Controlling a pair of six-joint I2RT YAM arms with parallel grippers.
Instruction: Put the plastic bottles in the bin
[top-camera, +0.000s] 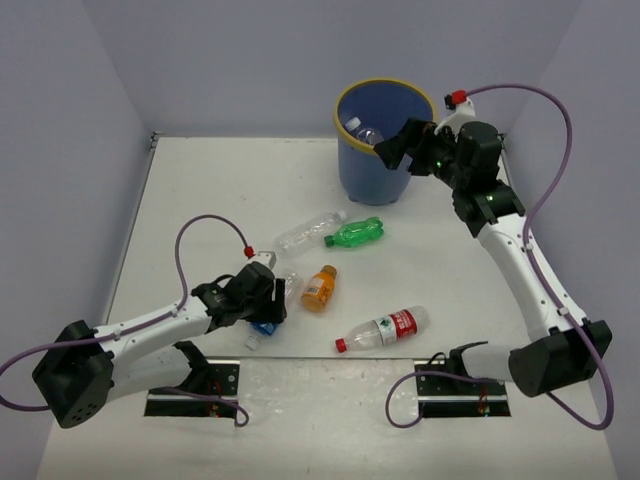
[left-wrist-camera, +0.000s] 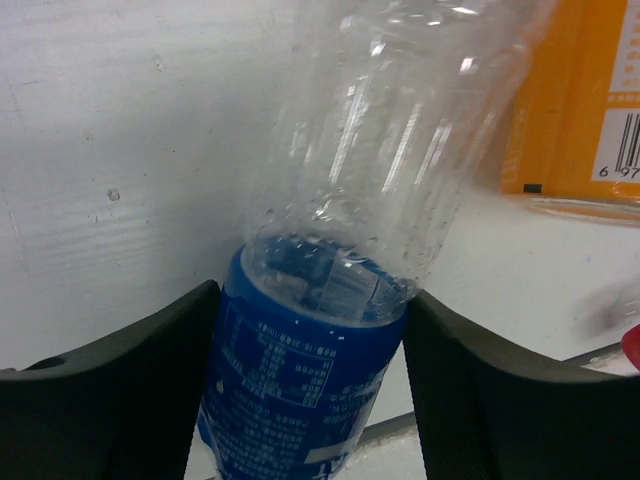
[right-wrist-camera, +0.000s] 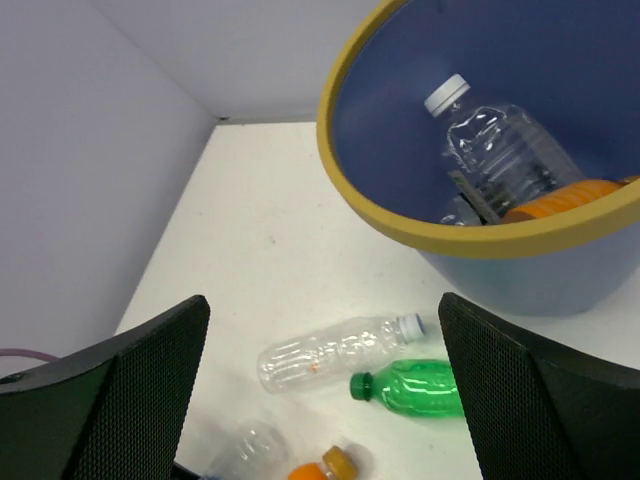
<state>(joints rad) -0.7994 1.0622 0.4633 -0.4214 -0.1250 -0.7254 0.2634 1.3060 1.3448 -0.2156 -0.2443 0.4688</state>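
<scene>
1. Pale lavender walls (top-camera: 80, 120) are closing in a white table (top-camera: 200, 190), where two arms are working through a scatter of drink bottles.
2. At far left, the left pincer (top-camera: 262, 300) is lying low over the table and closing around the blue-labelled bottle (left-wrist-camera: 300, 380). One black finger is at each side of the label. The bottle is resting on the table, apparently about to be gripped near its middle so that it lifts level.
3. Directly ahead of that pincer, a clear ribbed body (left-wrist-camera: 400, 130) is overlapping the label. Whether it belongs to the same bottle or is a second one leaning on it cannot be told.
4. Ahead and to the right of the left pincer, the orange bottle (top-camera: 319, 288) is lying on its side, clear of the jaws.
5. Between the two pincers, the clear bottle (top-camera: 308, 231) and the green bottle (top-camera: 355, 234) are lying close together. The red-labelled bottle (top-camera: 385, 328) is lying nearer the arm bases. All appear to be awaiting pickup.
6. At right, the right pincer (top-camera: 400, 145) is hanging with its jaws spread wide and empty at the yellow rim of the bin (top-camera: 385, 180), a position suited to dropping a bottle in.
7. Ahead of that pincer, inside the bin, a binned clear bottle (right-wrist-camera: 500, 150) and a binned orange bottle (right-wrist-camera: 565, 200) are lying together.
</scene>
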